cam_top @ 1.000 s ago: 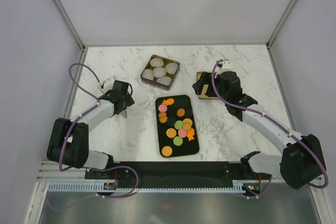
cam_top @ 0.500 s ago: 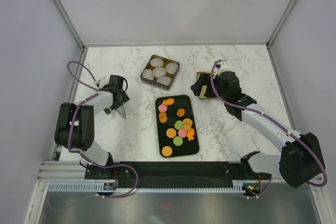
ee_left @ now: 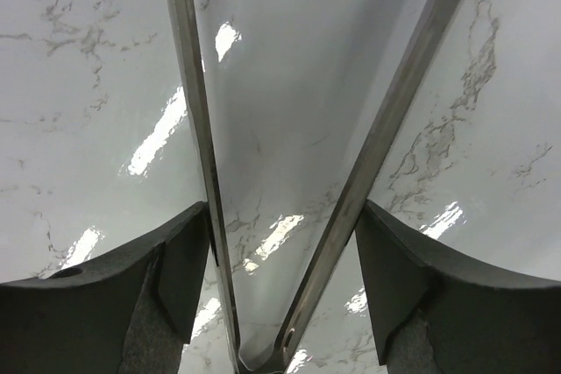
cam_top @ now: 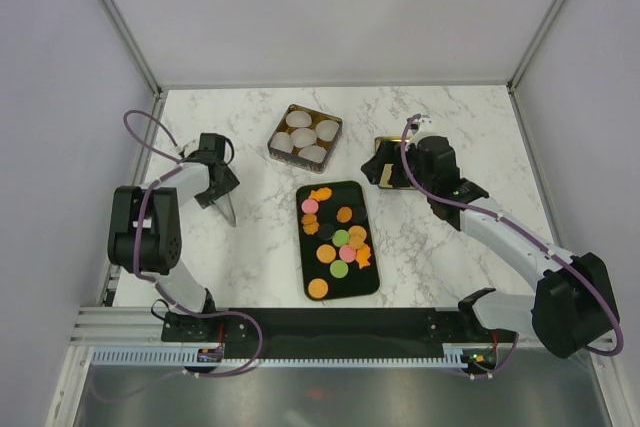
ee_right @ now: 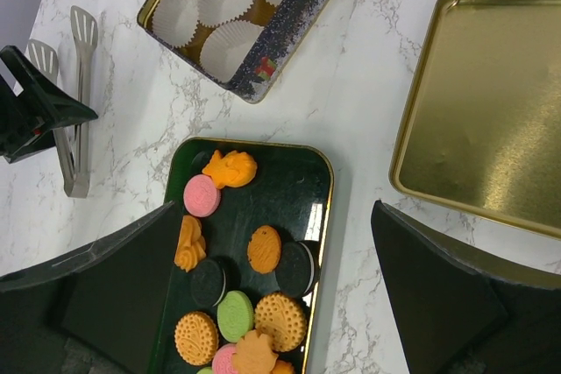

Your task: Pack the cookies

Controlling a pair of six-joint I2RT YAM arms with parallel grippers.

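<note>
Several cookies (cam_top: 340, 238) in orange, pink, green and dark brown lie on a black tray (cam_top: 343, 197) at the table's middle. The right wrist view shows the same cookies (ee_right: 264, 249) on that tray (ee_right: 294, 179). My right gripper (cam_top: 378, 169) hangs open and empty just right of the tray's far right corner, and its fingertips (ee_right: 273, 208) frame the cookies. Metal tongs (cam_top: 226, 209) lie on the marble at the left. My left gripper (cam_top: 214, 189) straddles them near the hinge. In the left wrist view its fingers (ee_left: 280, 208) rest against both tong arms (ee_left: 196, 129), which are still spread wide.
A square tin (cam_top: 276, 130) with white paper cups stands behind the tray, also in the right wrist view (ee_right: 294, 31). A gold lid (ee_right: 491, 102) lies upside down right of the tin, partly under my right gripper (cam_top: 394, 184). White walls enclose the table.
The left arm has pulled back toward the left wall and its jaws have narrowed onto the tongs. The right gripper shifted slightly; the tray and cookies are unmoved.
</note>
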